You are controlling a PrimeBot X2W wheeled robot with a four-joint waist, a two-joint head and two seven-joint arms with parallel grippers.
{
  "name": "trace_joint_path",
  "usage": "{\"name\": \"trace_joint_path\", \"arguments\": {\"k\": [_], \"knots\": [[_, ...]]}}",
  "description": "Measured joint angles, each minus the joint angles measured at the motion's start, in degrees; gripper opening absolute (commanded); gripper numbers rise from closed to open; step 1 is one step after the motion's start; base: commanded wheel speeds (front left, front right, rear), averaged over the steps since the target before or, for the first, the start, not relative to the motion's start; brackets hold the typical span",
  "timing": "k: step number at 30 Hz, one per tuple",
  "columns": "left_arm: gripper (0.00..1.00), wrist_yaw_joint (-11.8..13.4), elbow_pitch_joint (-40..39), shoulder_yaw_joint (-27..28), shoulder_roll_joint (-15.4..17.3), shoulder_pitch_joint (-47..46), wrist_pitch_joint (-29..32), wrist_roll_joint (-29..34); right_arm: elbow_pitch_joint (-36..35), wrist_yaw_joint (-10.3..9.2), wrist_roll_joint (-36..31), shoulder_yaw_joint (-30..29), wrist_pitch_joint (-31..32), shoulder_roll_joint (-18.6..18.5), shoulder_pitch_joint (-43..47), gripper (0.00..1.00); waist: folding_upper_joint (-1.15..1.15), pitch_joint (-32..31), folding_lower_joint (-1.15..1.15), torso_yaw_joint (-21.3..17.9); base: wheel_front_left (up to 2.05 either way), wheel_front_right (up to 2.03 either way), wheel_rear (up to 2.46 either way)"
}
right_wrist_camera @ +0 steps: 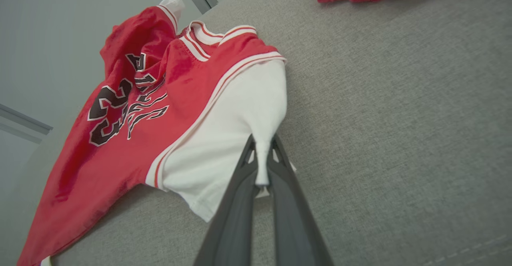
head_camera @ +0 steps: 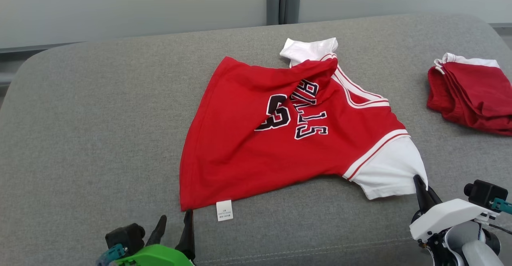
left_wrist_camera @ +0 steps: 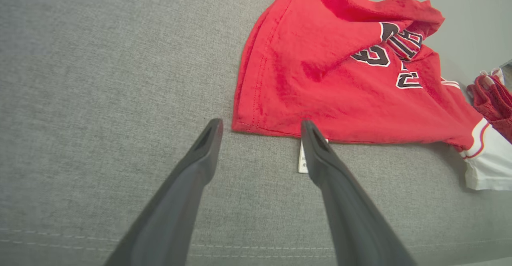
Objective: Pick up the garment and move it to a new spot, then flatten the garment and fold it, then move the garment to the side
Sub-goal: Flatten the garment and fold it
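Note:
The garment (head_camera: pixel 256 138) is a red jersey with white sleeves and dark lettering, lying crumpled on the grey cushion (head_camera: pixel 88 138). My right gripper (right_wrist_camera: pixel 263 150) is shut on the edge of the near white sleeve (right_wrist_camera: pixel 240 126); in the head view it (head_camera: pixel 419 180) sits at the sleeve's lower right corner. My left gripper (left_wrist_camera: pixel 260 128) stands open just short of the garment's (left_wrist_camera: pixel 340 78) lower left hem corner, fingers either side of it, near the white label (head_camera: pixel 224 210). In the head view the left gripper (head_camera: pixel 174 220) is at the bottom left.
A second red and white garment (head_camera: pixel 472 94) lies folded at the cushion's right edge. A pale wall with a grey post (head_camera: pixel 283 0) runs behind the cushion. Bare grey cushion stretches to the left of the jersey.

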Motion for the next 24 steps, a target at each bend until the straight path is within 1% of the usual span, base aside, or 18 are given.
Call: {"name": "trace_joint_path", "arguments": {"k": [8,10,11,16,21,22,23,24], "knots": [[1.00,-1.93,10.16,-0.26,-2.75,-5.90,1.82,-2.72,-4.91,0.00,-3.21,-3.47,3.89,1.64,2.21,0.00,0.00,1.09,0.00,-1.17,0.00,0.00,0.00],[1.00,-1.91,13.04,0.08,-3.09,-7.69,1.34,-2.83,-5.77,0.00,-3.88,-3.89,4.56,2.12,2.21,0.00,0.00,1.35,0.00,-1.50,0.00,0.00,0.00],[1.00,-1.87,16.10,0.19,-3.36,-9.49,1.02,-2.94,-6.48,0.00,-4.45,-4.23,5.09,2.44,2.25,0.00,0.00,1.65,0.00,-1.81,0.00,0.00,0.00],[1.00,-2.27,22.68,0.04,-4.38,-12.71,0.14,-3.54,-8.17,0.00,-5.30,-4.31,6.26,3.33,2.30,0.00,0.00,2.37,0.00,-2.55,0.00,0.00,0.00],[1.00,-3.81,27.22,-0.23,-5.08,-15.73,-1.51,-4.25,-9.57,0.00,-5.58,-4.12,7.04,3.75,2.30,0.00,0.00,2.90,0.00,-3.20,0.00,0.00,0.00],[0.97,-4.15,27.86,-0.48,-5.14,-16.25,-1.75,-4.36,-9.72,0.00,-5.61,-4.13,7.21,3.76,2.30,0.00,0.00,2.96,0.00,-3.29,0.00,0.00,0.00],[0.64,-4.47,28.63,-0.79,-5.24,-16.78,-1.81,-4.44,-9.81,0.00,-5.69,-4.13,7.26,3.79,2.30,0.00,0.00,2.98,0.00,-3.37,0.00,0.00,0.00],[0.38,-4.72,29.26,-1.10,-5.25,-17.20,-1.81,-4.65,-9.92,0.00,-5.81,-4.14,7.35,3.81,2.30,0.00,0.00,2.97,0.00,-3.44,0.00,0.00,0.00]]}}
